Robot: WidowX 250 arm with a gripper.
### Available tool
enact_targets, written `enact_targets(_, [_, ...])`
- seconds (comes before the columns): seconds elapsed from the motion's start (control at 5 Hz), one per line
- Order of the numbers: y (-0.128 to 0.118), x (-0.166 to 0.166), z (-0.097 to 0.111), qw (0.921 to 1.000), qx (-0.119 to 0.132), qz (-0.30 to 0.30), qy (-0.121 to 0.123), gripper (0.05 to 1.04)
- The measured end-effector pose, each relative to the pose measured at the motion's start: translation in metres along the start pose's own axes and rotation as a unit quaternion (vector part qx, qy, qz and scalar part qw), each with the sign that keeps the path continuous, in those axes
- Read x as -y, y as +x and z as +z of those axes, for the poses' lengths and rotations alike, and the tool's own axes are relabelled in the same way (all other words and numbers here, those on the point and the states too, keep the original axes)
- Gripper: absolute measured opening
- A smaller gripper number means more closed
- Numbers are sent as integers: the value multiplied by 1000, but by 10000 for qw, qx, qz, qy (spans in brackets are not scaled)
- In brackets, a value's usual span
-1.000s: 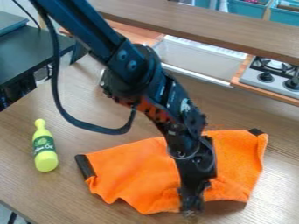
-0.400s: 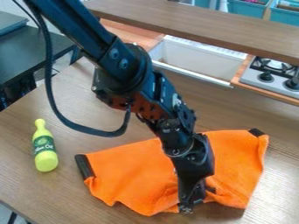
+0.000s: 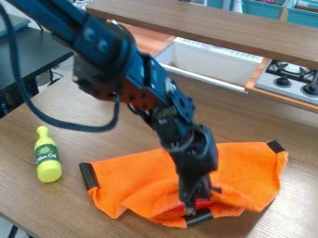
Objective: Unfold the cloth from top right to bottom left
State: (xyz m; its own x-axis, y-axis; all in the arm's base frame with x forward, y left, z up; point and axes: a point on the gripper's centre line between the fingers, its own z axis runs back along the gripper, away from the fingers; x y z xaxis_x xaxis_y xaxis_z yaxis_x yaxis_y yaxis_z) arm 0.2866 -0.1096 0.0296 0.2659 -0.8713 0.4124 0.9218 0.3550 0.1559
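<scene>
One orange cloth (image 3: 133,179) on table (image 3: 81,125), from lower left of centre to right side of frame, creased and partly folded. Black strips (image 3: 89,175) at left end, upper right corner and bottom edge. Gripper (image 3: 192,208) at lower centre, pointing down at cloth near bottom strip. Cannot tell: together or clamped. Yellow bottle (image 3: 48,172) at left, near cloth. Stove (image 3: 282,83) at upper right.

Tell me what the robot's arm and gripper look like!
The arm is black and chunky, with big rounded joints, round bolts and small pale marks. A thick dark cable loops beside it. The gripper is black too and gets narrower towards its tip.
</scene>
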Motion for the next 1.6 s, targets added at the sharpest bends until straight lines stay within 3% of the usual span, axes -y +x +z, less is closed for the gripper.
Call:
enact_targets(0.4, [-18,-43,19,9980,134,526,321,73])
enact_targets(1.0, [-69,-119,17,9848,94,1651,527,73])
enact_targets(1.6, [-98,-162,14,9748,-15,2134,646,73])
